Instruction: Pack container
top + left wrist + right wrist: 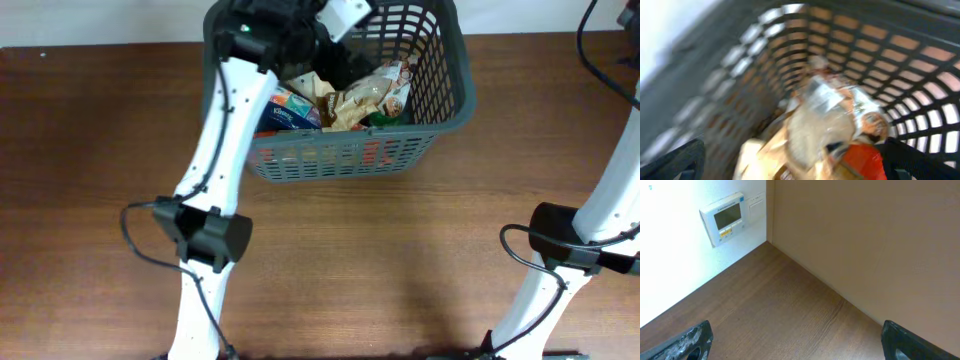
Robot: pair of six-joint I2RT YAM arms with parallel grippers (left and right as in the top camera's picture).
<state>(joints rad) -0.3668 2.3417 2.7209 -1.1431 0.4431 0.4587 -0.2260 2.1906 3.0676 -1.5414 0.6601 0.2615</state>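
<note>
Left claw [790, 165] over groceries [350, 100] in container [440, 110].

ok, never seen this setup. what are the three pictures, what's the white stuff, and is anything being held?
The white jointed things are two robot arms at a brown wooden table. The top picture looks down from a fixed camera above. The other two come from small cameras on each arm's wrist; the dark shapes in their bottom corners are that hand's own fingers.

The left arm reaches into a dark grey plastic basket at the far edge of the table. Its wrist picture is blurred, but shows the lattice walls and packaged groceries piled inside. Its fingers sit wide apart with nothing between them.

The right arm stands off to the side. Its camera sees only bare table, a wall and a small wall panel. That hand is open and empty too.
</note>
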